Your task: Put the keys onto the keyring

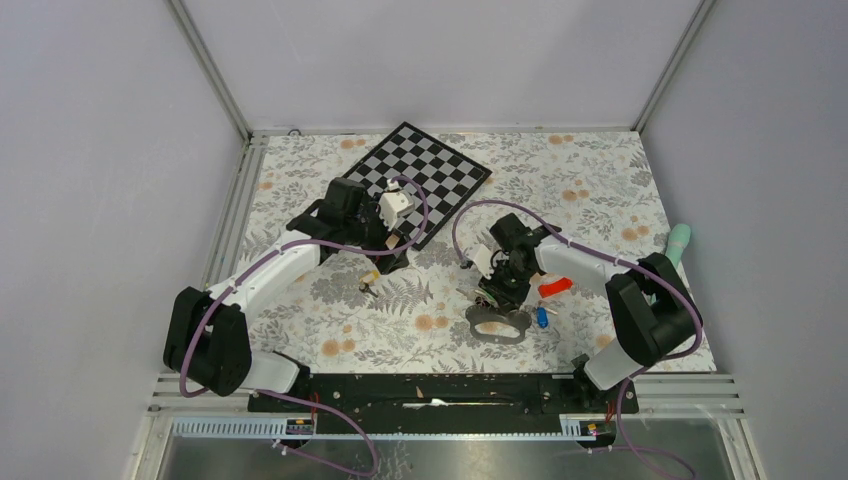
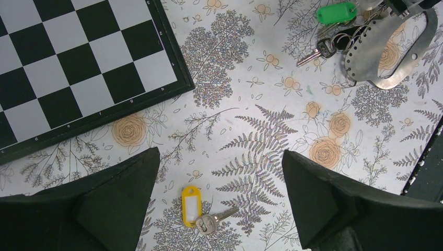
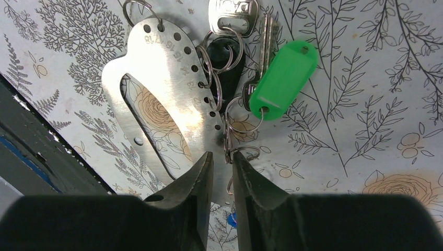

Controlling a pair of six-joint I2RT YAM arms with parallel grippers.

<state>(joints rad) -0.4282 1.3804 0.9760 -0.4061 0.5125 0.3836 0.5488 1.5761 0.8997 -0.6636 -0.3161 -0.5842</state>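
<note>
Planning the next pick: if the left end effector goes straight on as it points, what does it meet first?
Likely the bare tablecloth beyond the yellow-tagged key, lying between the sides of the open left end effector; nothing else shows in the way, though depth is unclear.

Keyring (image 2: 373,44) cut by top edge; blue-tag key (image 1: 542,317) too small for detail; right tool (image 3: 222,154) grip unclear.

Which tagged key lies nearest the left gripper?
The yellow-tagged key, lying alone on the cloth between the fingers of the open left gripper; the green-tagged key sits far off at the keyring.
</note>
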